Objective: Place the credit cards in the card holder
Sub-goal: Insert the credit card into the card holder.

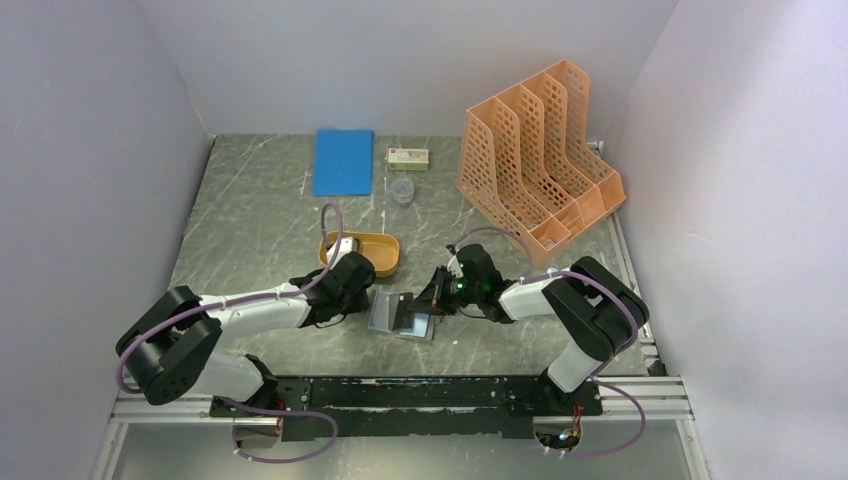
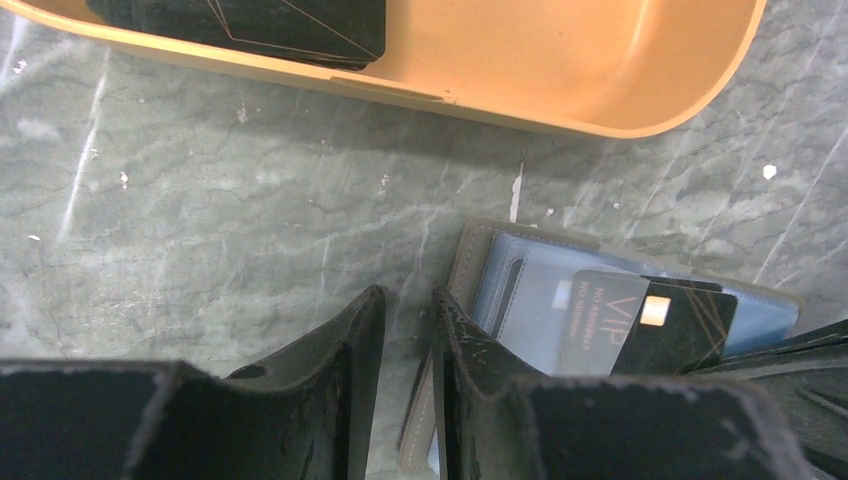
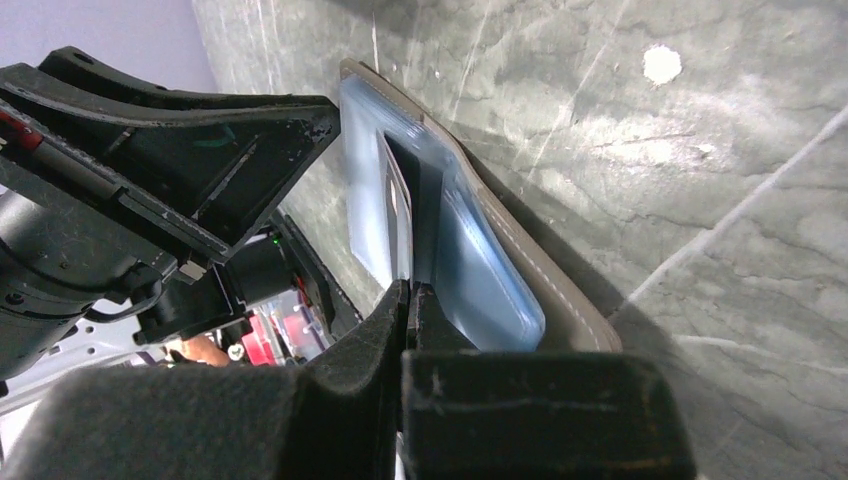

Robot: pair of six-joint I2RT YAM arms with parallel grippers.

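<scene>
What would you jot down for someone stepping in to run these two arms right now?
Left gripper: partly open, straddling the near edge of the open card holder, apparently steadying it on the table.
Right gripper: shut on a dark credit card, feeding it into the holder's blue pockets.
Orange tray: at least one more dark card lying in it.
Done: one card partly inside the holder.
Left: push it fully home, then fetch what remains in the tray.

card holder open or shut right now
Open: the card holder lies spread on the table, its bluish inner pockets exposed, with a black card partly in one.
</scene>
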